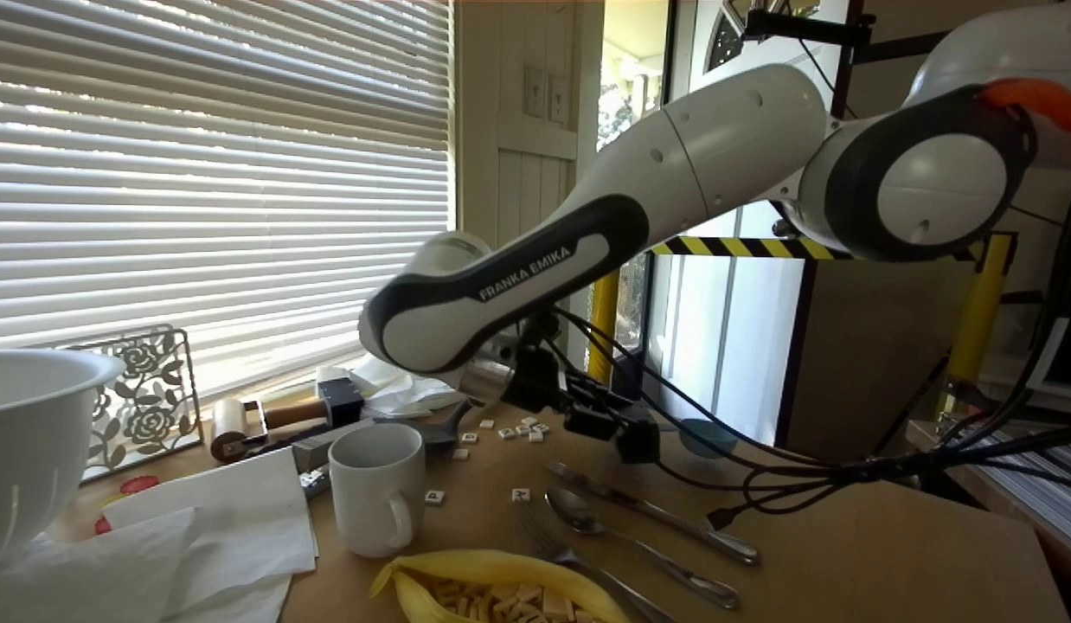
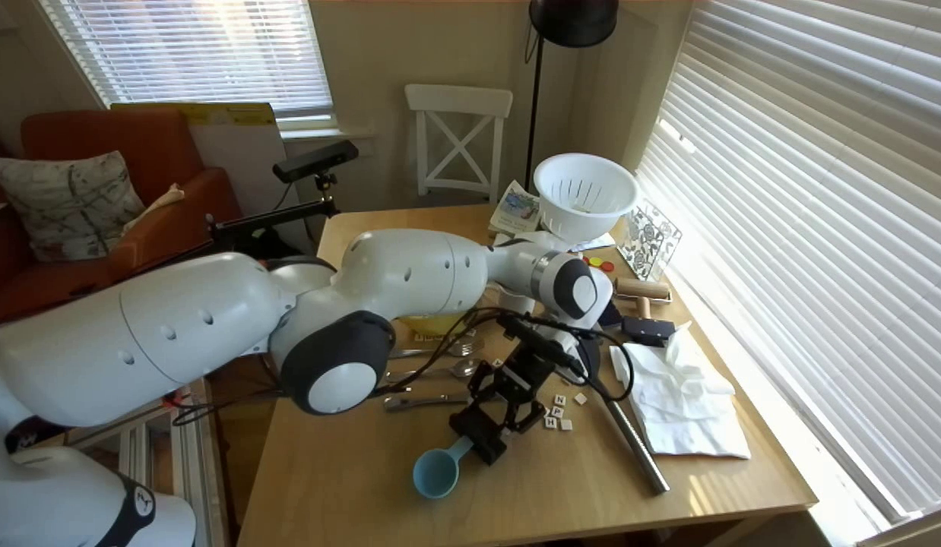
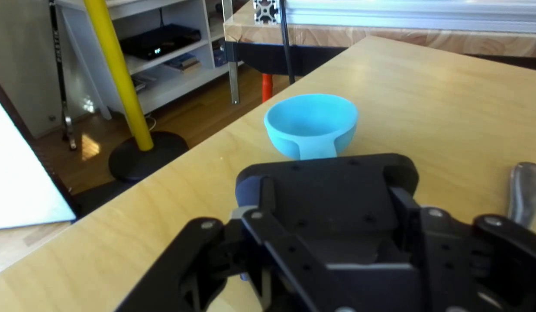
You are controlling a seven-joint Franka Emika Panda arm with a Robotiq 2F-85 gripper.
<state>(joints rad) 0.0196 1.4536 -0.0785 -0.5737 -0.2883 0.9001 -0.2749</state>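
My gripper [image 2: 496, 415] is shut on a black block [image 3: 324, 190], with one finger at each side of it in the wrist view. From the block's far end a light blue scoop [image 3: 311, 119] sticks out, its round cup facing up. The scoop's handle [image 2: 461, 448] runs into or under the block, where its end is hidden. Whether the cup touches the table I cannot tell. A knife [image 1: 657, 510], a spoon [image 1: 639, 549] and a fork [image 1: 587, 567] lie near the gripper. Several white letter tiles [image 2: 559, 400] are scattered beside it.
A white mug [image 1: 375, 493] stands by a yellow bowl [image 1: 475, 567] holding wooden pieces. Further along are a white colander [image 2: 584, 194], a mallet [image 2: 647, 330] and white cloth [image 2: 683, 395]. A metal handle [image 2: 638, 448] points toward the table edge. Cables [image 1: 812, 472] hang beside the arm.
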